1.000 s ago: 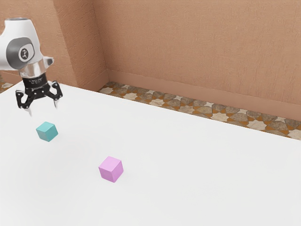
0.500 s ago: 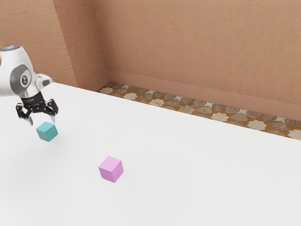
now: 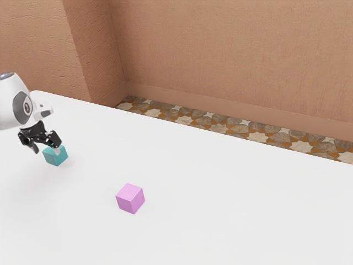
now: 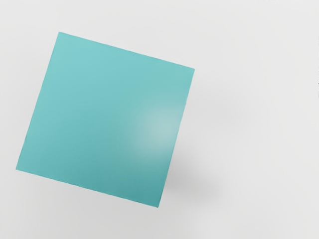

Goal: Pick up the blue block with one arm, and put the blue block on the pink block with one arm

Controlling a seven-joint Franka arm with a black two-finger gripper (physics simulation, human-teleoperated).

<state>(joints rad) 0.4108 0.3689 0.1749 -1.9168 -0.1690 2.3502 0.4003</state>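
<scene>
The tool (image 3: pixel 45 149) hangs low over the blue block (image 3: pixel 55 157), with its fingers apart at the block's top and not clamped. The block rests on the white table (image 3: pixel 220 187), near the edge at the exterior view's left. The pink block (image 3: pixel 130 198) lies well apart from it, closer to the near edge.

We see a smooth white tabletop (image 3: pixel 231 187) spreading across most of the exterior view, plain and matte; the same pale surface (image 4: pixel 259 124) shows in the wrist view. Beyond its far edge runs a strip of patterned floor tiles (image 3: pixel 237 126), cream stars set among brown and grey shapes. Behind the tiles stands a rough terracotta plaster wall (image 3: pixel 231 49) with a plain matching baseboard (image 3: pixel 220 102) along its foot. At the exterior view's left, a second wall face (image 3: pixel 91 49) juts forward, forming a corner.
</scene>
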